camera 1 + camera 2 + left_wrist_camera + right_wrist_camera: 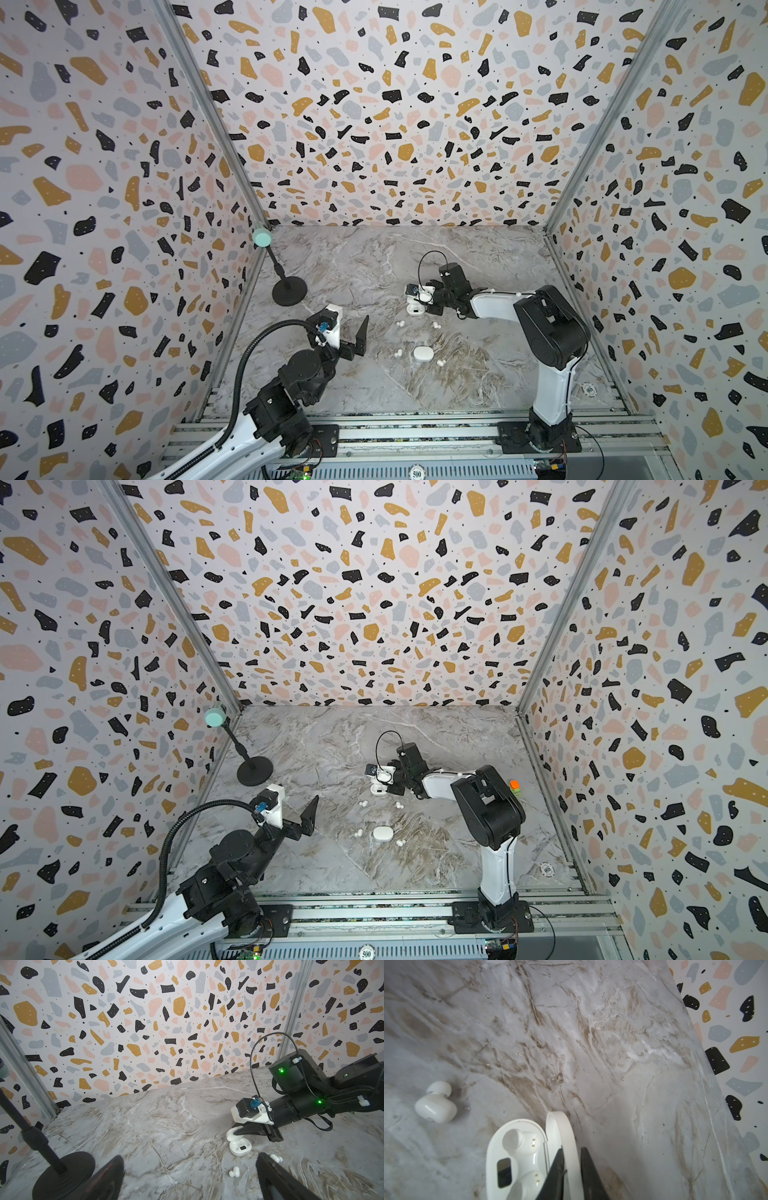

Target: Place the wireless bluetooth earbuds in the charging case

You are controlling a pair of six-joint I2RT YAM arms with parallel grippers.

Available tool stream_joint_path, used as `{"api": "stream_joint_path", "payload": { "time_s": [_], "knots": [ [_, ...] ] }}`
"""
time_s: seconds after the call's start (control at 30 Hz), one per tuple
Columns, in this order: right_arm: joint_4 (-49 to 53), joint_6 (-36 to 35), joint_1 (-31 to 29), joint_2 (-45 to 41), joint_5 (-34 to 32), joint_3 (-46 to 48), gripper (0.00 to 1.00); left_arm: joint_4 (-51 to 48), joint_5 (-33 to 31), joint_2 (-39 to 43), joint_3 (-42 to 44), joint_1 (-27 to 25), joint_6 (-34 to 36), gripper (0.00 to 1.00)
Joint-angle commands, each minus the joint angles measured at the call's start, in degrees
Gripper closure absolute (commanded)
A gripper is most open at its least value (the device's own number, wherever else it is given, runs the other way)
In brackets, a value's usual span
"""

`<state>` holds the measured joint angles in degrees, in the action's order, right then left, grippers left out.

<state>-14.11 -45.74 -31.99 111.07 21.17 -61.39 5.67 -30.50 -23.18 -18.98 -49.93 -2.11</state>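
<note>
Over at the open white oval plastic charging case, the right gripper had its two black fingers on either side of the raised lid, drawn close together. Whether they were pinching that lid or standing just clear of it, I could not tell. Both wells of the open case faced up, gold contacts showing. And the four tiny glossy white wireless bluetooth earbuds? All loose on the grey marble-patterned counter, outside the open case! One earbud lay near the open case on its arm-base side, a little to its left, and a second earbud lay a little to its right. A third earbud and a fourth earbud sat farther from the open case on that same side, flanking a closed white oval case. The left gripper hovered well apart from the open case, off to its left, jaws spread wide above the counter.
</note>
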Motion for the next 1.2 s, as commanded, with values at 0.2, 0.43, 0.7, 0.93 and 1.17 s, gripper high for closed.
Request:
{"api": "stream_joint_path", "payload": {
  "time_s": [0.2, 0.43, 0.7, 0.93, 1.17],
  "knots": [
    [1.35, 0.91, 0.15, -2.10, 0.68, -1.74, 0.71, 3.30, -0.20, 0.68, 0.79, -0.12, 0.78, 0.00],
    [0.79, 1.18, 0.36, -3.96, 1.41, -1.41, 0.64, 3.29, -0.19, 0.68, 0.81, -0.08, 0.79, 0.00],
    [1.80, 1.67, 0.39, -6.53, 1.68, -2.10, 0.57, 3.38, -0.20, 0.68, 0.88, -0.08, 0.80, 0.00],
    [1.77, 1.98, 0.09, -13.08, 1.81, 0.26, 0.56, 3.44, -0.09, 0.64, 0.88, -0.10, 0.51, 0.00],
    [-12.28, 14.23, -0.49, -28.31, 1.07, 8.41, 0.33, 2.76, -0.85, 0.32, -1.05, -0.06, -0.62, 0.00]
  ]
}}
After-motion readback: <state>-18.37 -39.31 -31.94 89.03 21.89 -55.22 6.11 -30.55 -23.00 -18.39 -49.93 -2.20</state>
